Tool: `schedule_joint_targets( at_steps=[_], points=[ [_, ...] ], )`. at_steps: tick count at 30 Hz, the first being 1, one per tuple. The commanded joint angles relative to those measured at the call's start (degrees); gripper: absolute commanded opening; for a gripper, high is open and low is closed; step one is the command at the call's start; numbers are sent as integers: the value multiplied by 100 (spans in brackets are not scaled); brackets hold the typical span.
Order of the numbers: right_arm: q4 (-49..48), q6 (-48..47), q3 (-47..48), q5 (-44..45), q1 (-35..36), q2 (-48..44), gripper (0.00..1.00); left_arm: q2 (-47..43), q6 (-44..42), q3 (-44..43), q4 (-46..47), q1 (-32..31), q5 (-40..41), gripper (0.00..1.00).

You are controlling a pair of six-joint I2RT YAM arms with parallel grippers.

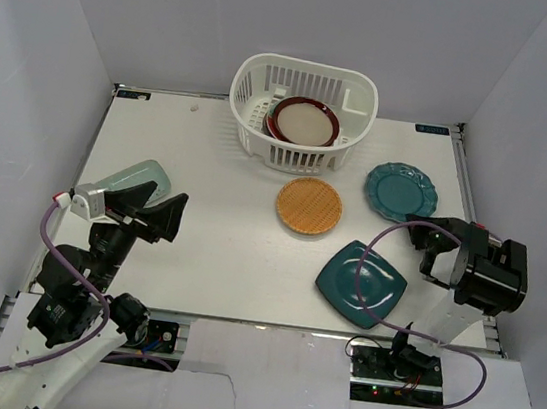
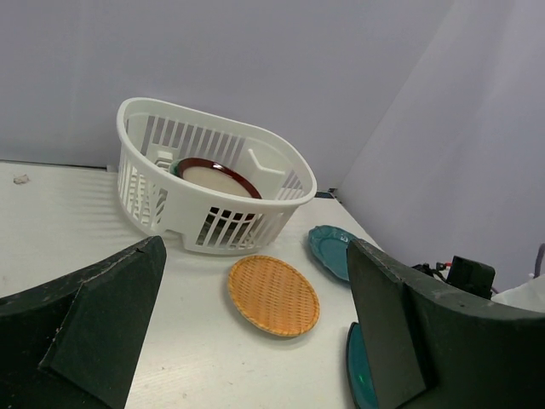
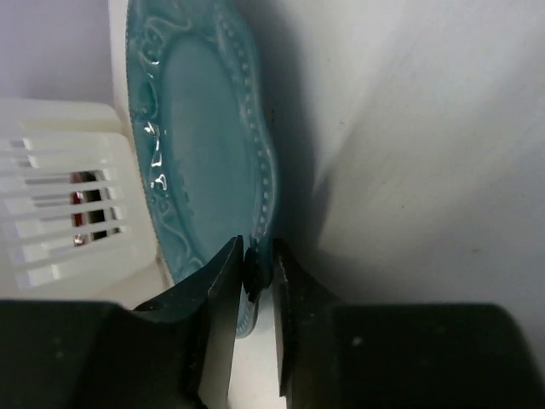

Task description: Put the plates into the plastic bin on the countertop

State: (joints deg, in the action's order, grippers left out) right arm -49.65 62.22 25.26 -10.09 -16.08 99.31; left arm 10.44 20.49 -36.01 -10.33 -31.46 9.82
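On countertop (image 1: 217,248), squeezing with right gripper (image 3: 255,273) near rim of teal scalloped plate (image 3: 200,145) lying ahead of fingers, toward plastic bin (image 3: 60,196); holding left gripper (image 1: 157,207) wide open, farther off.

Left fingers (image 2: 85,332) wide, right fingers (image 3: 215,341) tight.

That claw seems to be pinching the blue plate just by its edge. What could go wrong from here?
1. The right gripper pinches only the thin, glossy rim of the teal scalloped plate; once lifted, the plate may swing or slip out.
2. The plastic bin already holds a red-rimmed plate, so the newcomer could knock against it.
3. The right arm's cable loops over the dark teal square plate and might drag it.
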Motion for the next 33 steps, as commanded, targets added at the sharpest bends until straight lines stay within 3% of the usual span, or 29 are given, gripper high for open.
schedule_joint_targets(
  at_steps=[1,4,8,13,17,20,24,33],
  points=[
    [-1194,861,-55,-283,-10,440,22,125,-45,15,-40,-26,-33,98],
    [-1557,854,-372,15,-10,-84,8,160,-36,15,-40,-27,-24,98],
    [-1022,442,-487,446,-10,-1315,8,213,-28,15,-40,-27,-77,98],
    [261,-225,56,665,139,-3246,8,222,-19,15,-31,-26,-112,98],
    [815,-842,848,596,517,-3883,8,248,-19,24,-22,-18,-139,98],
    [1175,-1281,1784,377,982,-3665,8,283,-10,24,-22,-18,-156,98],
    [1686,-1625,3255,-36,1877,-2342,8,345,-10,24,-13,-18,-165,98],
    [2968,-1598,6471,-222,2820,491,8,415,-19,33,-13,-18,-130,98]
  ],
)
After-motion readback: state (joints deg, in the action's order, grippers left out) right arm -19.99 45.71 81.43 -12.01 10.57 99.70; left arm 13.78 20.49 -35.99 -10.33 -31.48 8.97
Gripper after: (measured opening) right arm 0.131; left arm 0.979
